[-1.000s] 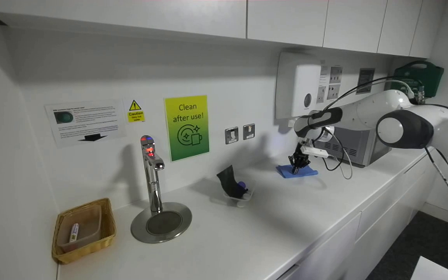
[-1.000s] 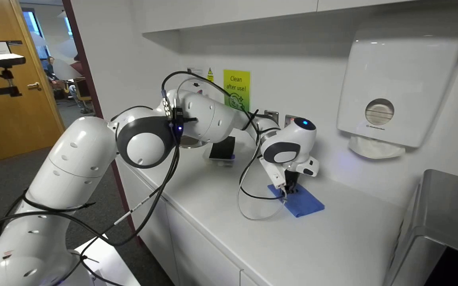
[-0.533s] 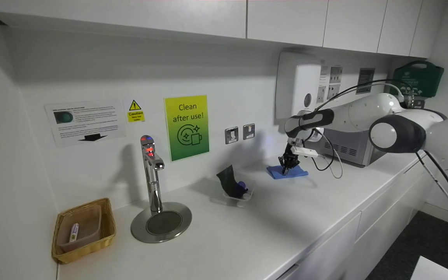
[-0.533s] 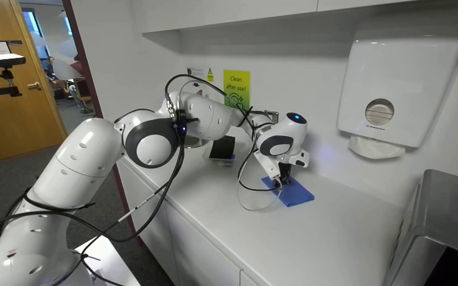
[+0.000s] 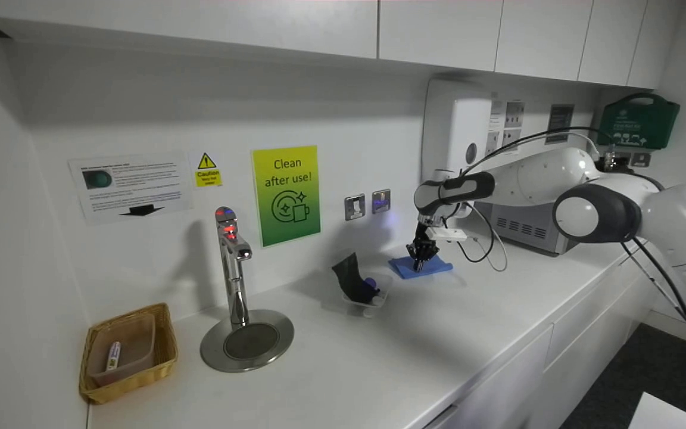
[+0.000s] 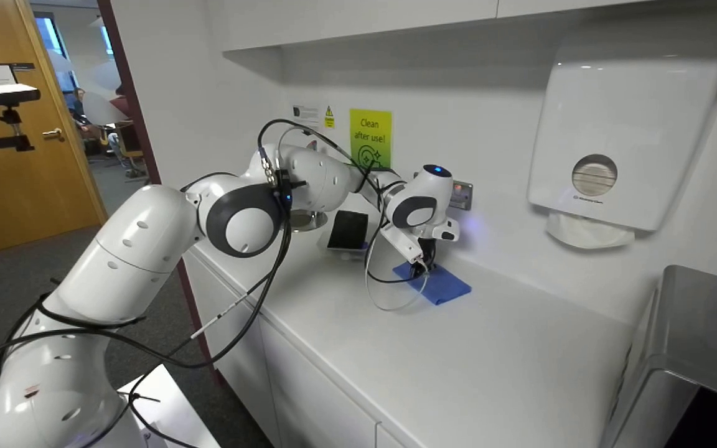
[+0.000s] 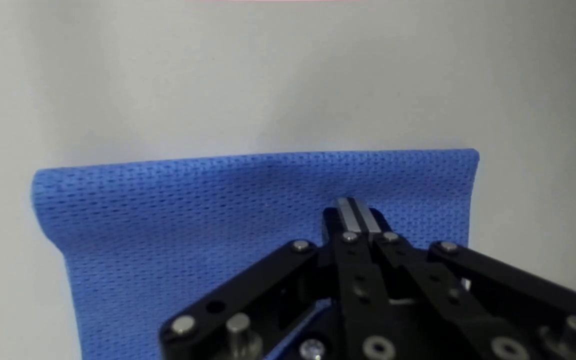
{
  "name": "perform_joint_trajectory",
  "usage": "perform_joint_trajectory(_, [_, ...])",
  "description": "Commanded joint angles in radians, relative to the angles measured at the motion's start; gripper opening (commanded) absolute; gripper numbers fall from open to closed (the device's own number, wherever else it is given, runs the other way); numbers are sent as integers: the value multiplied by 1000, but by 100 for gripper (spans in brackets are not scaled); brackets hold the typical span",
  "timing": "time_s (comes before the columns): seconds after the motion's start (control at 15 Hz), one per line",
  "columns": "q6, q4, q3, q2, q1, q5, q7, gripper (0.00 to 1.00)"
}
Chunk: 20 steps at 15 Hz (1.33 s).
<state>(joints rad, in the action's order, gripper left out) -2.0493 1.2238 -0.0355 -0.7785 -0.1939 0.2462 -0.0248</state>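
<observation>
A folded blue cloth (image 5: 438, 266) lies flat on the white counter, seen in both exterior views. My gripper (image 7: 352, 201) points down onto it, its fingertips pressed together and apparently resting on the cloth's top. In the wrist view the cloth (image 7: 183, 215) spreads under the fingers, and no fold of it shows between them. The fingers stand nearer the cloth's right end in that view, close to its rolled upper edge. The gripper body covers part of the lower cloth. In an exterior view the white wrist and cables partly hide the contact with the cloth (image 6: 449, 287).
A see-through tub with a black packet (image 5: 355, 283) stands left of the cloth. Farther along are a tap (image 5: 234, 268) and a wicker basket (image 5: 164, 351). The wall with a towel dispenser (image 6: 626, 137) runs behind; a grey microwave (image 5: 533, 223) is on the counter.
In both exterior views the arm has moved left, toward the tub. The blue cloth has slid along the counter with the gripper, which has stayed shut.
</observation>
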Motion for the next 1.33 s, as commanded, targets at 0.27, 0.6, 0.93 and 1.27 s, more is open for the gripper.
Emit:
perform_joint_trajectory(0.27, [-4,64,11,39,100,-132,-22,0])
perform_joint_trajectory(0.6, [-92,256,23,157,151,-189,-77,0])
perform_joint_trajectory(0.93, [-205,453,17,280,177,-266,-86,0])
perform_joint_trajectory(1.27, [-319,668,17,414,175,-290,-76,0])
